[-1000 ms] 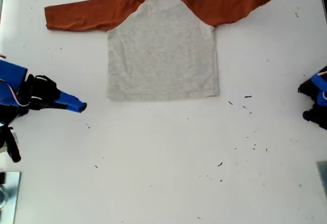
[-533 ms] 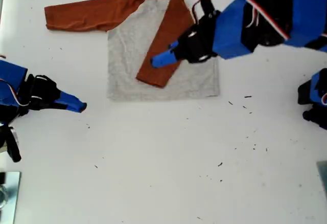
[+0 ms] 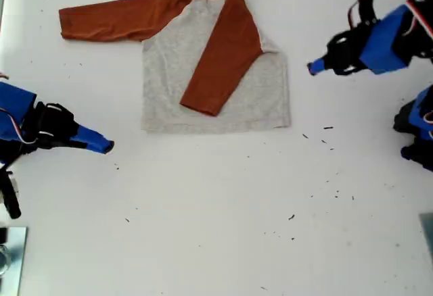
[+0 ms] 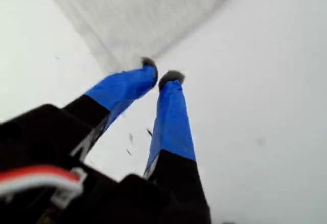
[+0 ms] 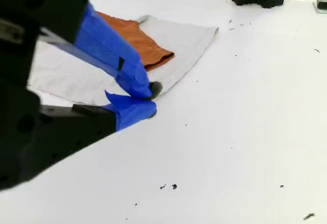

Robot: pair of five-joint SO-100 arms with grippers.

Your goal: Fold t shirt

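Since a moment ago, my first gripper (image 3: pixel 312 67) has pulled back off the t shirt (image 3: pixel 264 100), with its tips almost together and empty. You have one sleeve (image 3: pixel 220 59) folded across the grey part. The other sleeve (image 3: pixel 115 15) and the body are not folded yet. The t shirt lies flat near the table (image 3: pixel 203 228) edge at the exterior view's top. My second gripper (image 3: pixel 108 146) rests closed near its bottom corner.
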